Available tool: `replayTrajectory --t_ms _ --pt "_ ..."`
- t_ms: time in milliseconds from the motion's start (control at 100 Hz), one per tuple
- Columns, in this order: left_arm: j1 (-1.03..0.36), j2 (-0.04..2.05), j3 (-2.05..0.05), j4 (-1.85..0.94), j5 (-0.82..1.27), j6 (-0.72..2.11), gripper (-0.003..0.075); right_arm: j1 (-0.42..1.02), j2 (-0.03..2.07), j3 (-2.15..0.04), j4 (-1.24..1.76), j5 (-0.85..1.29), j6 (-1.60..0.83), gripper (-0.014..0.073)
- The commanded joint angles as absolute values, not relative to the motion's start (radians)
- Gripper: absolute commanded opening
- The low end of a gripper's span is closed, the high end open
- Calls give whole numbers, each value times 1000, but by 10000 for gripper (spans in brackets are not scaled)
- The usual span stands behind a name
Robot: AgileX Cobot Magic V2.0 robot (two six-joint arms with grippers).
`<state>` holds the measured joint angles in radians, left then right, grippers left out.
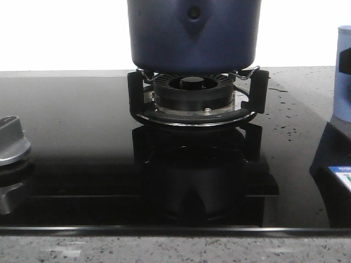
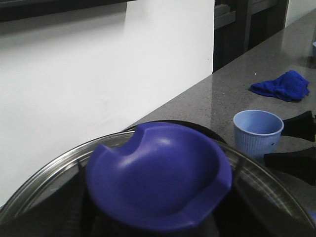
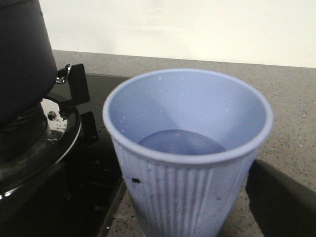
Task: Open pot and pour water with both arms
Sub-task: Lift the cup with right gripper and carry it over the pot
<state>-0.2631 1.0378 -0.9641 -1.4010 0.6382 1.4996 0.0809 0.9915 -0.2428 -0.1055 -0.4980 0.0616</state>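
The pot (image 1: 193, 34) sits on the burner grate (image 1: 197, 98) of the black glass hob (image 1: 82, 153), its side bracket facing the front camera. Its glass lid (image 2: 44, 187) with the blue knob (image 2: 158, 177) fills the left wrist view directly below that camera — the left gripper shows only as blurred fingers on either side of the knob, so its state cannot be told. The pale blue cup (image 3: 190, 153) stands upright on the grey bench (image 3: 296, 108) beside the hob, and the right gripper's fingers (image 2: 296, 145) flank it — whether they press it cannot be told.

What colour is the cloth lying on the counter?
The cloth is deep blue, seen best in the left wrist view.
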Motion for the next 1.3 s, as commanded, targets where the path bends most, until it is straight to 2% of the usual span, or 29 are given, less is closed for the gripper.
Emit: replayTrajectory --t_ms 0,120,290,640,1110,1180,1290 --pt "-261 1013 -997 -1485 622 1494 305 79 1018 -275 -85 -630 27 636" --pt "-261 1013 -997 -1485 622 1494 305 79 1056 -275 -35 -723 20 636" --pt "-261 1013 -997 -1485 630 1494 305 79 1089 -275 115 -746 -77 636" --pt "-261 1013 -997 -1488 638 1494 305 79 1173 -278 95 -839 -95 636" --pt "-261 1013 -997 -1491 665 1494 305 79 1272 -363 73 -830 -51 634" --pt "-261 1013 -997 -1491 665 1494 305 79 1274 -363 70 -822 -49 594" --pt "-261 1013 -997 -1491 665 1494 305 79 1274 -363 59 -821 -49 450"
